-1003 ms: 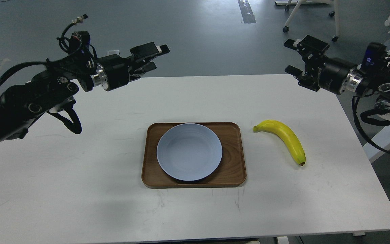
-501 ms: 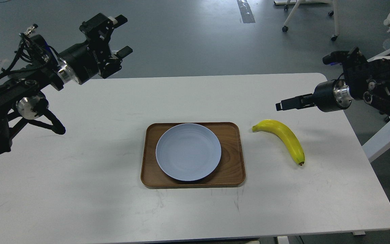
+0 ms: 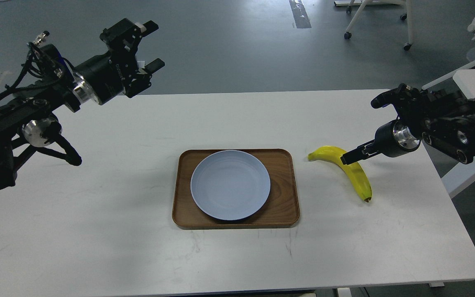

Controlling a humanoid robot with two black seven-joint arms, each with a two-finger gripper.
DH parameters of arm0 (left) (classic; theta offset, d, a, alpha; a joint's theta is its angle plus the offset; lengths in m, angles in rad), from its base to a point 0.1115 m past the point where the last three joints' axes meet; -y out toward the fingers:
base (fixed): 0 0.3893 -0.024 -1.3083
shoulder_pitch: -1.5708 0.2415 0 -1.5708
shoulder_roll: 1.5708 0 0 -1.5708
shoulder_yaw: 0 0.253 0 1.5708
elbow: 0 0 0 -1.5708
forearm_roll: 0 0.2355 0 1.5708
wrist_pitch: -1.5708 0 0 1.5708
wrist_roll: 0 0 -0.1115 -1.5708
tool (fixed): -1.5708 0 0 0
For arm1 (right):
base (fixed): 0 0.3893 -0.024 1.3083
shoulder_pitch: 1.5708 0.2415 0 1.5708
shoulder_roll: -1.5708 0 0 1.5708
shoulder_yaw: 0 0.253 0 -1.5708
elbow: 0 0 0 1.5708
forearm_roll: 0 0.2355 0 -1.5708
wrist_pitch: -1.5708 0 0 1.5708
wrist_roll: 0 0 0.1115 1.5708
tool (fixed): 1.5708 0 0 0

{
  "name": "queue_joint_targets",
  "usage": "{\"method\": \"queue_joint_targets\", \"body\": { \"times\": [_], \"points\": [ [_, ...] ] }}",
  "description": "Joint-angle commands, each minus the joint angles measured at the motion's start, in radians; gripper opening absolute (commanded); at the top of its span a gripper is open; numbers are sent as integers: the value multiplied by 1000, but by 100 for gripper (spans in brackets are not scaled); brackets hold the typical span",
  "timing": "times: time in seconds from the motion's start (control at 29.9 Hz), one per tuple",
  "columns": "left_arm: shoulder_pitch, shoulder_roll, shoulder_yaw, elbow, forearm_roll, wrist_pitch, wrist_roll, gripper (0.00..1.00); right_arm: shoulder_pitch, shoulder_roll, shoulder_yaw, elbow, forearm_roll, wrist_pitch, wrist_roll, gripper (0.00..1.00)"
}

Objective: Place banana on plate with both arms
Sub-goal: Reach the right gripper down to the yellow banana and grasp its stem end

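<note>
The banana (image 3: pixel 346 170) lies on the white desk (image 3: pixel 97 231), just right of the wooden tray (image 3: pixel 283 194), its stem end pointing left toward the tray and its dark end nearer. The pale blue plate (image 3: pixel 230 184) sits on that tray. The right tool (image 3: pixel 349 158) overlaps the banana's upper curve; seen edge-on, I cannot tell how far it is open. The left tool (image 3: pixel 151 45) hangs above the desk's far left edge, fingers spread wide and holding nothing.

The right gripper (image 3: pixel 349 157) is covering part of the banana (image 3: pixel 355 173), appearing edge-on so its fingers are merging; both arms are running off the frame's edges.
</note>
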Motion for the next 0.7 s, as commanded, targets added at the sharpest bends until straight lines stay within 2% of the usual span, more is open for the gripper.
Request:
{"method": "queue_joint_targets", "body": {
  "times": [0.0, 0.23, 0.43, 0.53, 0.57, 0.6, 0.67],
  "points": [
    [0, 0, 0, 0, 0, 0, 0, 98, -27, 33, -2, -29, 0, -8, 0, 99],
    [-1, 3, 0, 0, 0, -7, 0, 98, -57, 79, -4, -67, 1, -22, 0, 97],
    [-1, 1, 0, -2, 0, -11, 0, 98, -58, 99, -5, -60, 6, -50, 0, 89],
    [0, 1, 0, -2, 0, -11, 0, 98, -60, 101, -11, -58, 5, -50, 0, 77],
    [0, 3, 0, -2, 0, -11, 0, 98, -61, 101, -14, -60, 5, -48, 0, 69],
    [0, 3, 0, -2, 0, -11, 0, 98, -61, 101, -14, -60, 5, -48, 0, 69],
    [0, 6, 2, -2, 0, -11, 0, 98, -61, 99, -31, -60, 5, -48, 0, 49]
  ]
}}
